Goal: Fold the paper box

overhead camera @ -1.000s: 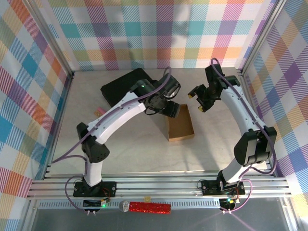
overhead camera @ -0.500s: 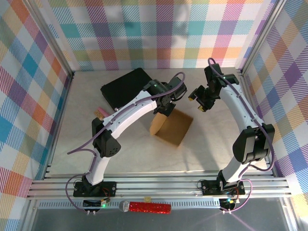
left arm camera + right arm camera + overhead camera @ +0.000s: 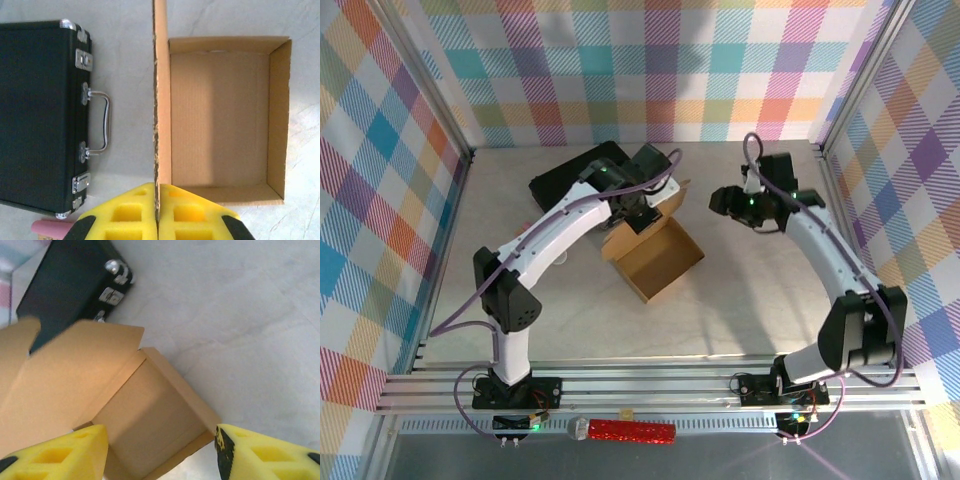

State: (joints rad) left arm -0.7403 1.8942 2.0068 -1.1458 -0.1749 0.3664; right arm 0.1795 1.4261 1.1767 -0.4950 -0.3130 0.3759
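Observation:
The paper box point(image 3: 658, 262) is an open brown cardboard tray lying turned diagonally at mid-table. Its lid flap point(image 3: 160, 100) stands upright along the left wall. My left gripper point(image 3: 636, 216) is shut on that flap's edge, its yellow fingers point(image 3: 130, 215) pressed together around the thin cardboard in the left wrist view point(image 3: 158, 212). The tray's inside point(image 3: 220, 115) is bare. My right gripper point(image 3: 728, 203) hovers to the right of the box, open. In the right wrist view, the right gripper point(image 3: 160, 455) looks down into the box point(image 3: 150, 410), touching nothing.
A black hard case point(image 3: 570, 180) with a metal handle point(image 3: 102, 122) lies just left of the box, close to the flap. A pink object point(image 3: 47, 227) peeks out beside the case's near corner. Checked walls enclose the table on three sides.
My left gripper closed on the flap, then pulled the box leftward and turned it diagonal with the lid raised. The right gripper turned in place.

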